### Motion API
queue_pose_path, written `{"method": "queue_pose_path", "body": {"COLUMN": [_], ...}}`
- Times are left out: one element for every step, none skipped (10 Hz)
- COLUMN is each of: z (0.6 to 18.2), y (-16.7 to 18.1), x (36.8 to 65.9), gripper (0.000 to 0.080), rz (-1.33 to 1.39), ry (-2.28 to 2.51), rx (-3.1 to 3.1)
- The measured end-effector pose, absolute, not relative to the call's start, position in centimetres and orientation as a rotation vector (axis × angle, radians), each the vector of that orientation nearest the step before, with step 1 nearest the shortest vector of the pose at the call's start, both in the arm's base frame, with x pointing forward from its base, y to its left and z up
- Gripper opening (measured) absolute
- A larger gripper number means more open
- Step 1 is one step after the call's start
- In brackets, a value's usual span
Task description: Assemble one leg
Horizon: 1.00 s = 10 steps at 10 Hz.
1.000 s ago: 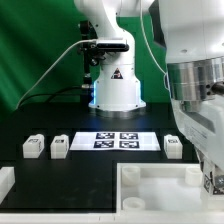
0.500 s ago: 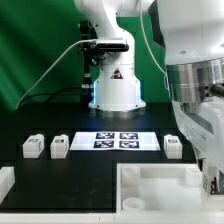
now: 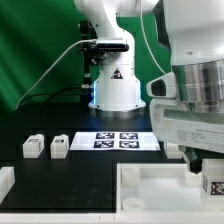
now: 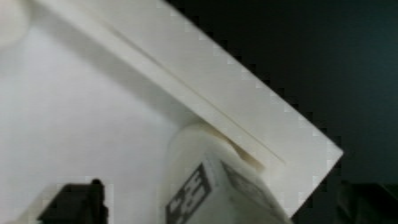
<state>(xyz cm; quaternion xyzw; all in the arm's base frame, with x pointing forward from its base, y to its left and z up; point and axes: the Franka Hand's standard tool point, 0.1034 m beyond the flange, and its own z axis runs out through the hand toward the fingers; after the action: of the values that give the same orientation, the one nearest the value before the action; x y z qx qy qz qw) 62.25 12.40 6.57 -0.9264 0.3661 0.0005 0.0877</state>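
Note:
My gripper hangs over the near right corner of the large white panel. It is open around a leg, a small white post whose tag faces the camera. In the wrist view the gripper has this leg between its dark fingers, close to the panel's raised rim. Two more legs stand side by side on the black table at the exterior view's left. The arm hides the table behind the panel's right part.
The marker board lies flat at mid table, behind the panel. The robot's base stands behind it. A white block sits at the lower left edge of the exterior view.
The wrist has turned and the arm's body now reaches further to the exterior view's left, hiding the leg that stood right of the marker board. The leg between the open fingers stays at almost the same spot.

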Motion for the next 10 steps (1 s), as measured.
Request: {"method": "queue_pose_path", "body": {"z": [6.7,7.1,7.3,7.1,7.1,7.1,7.0,7.0,7.0,7.1], "y": [12.4,12.6,12.5,12.4,12.4,12.3,12.0,11.9,11.8,11.6], "x": [62.3,62.9,63.6,63.6,63.6,63.6,63.5,63.5,63.6,63.7], "gripper": [0.0649,0.0649,0.0649,0.0563,0.0427,0.0427,0.03,0.03,0.03,0.03], "rz": [-0.015,-0.047,-0.067,-0.076,-0.069,-0.068,-0.06,-0.054,-0.04,-0.019], "ry": [0.874,0.536,0.308,0.236,0.338,0.375,0.459,0.576,0.799,1.057], "rx": [-2.85,-2.98,-3.019,-3.027,-3.014,-3.011,-3.002,-2.981,-2.923,-2.837]}}
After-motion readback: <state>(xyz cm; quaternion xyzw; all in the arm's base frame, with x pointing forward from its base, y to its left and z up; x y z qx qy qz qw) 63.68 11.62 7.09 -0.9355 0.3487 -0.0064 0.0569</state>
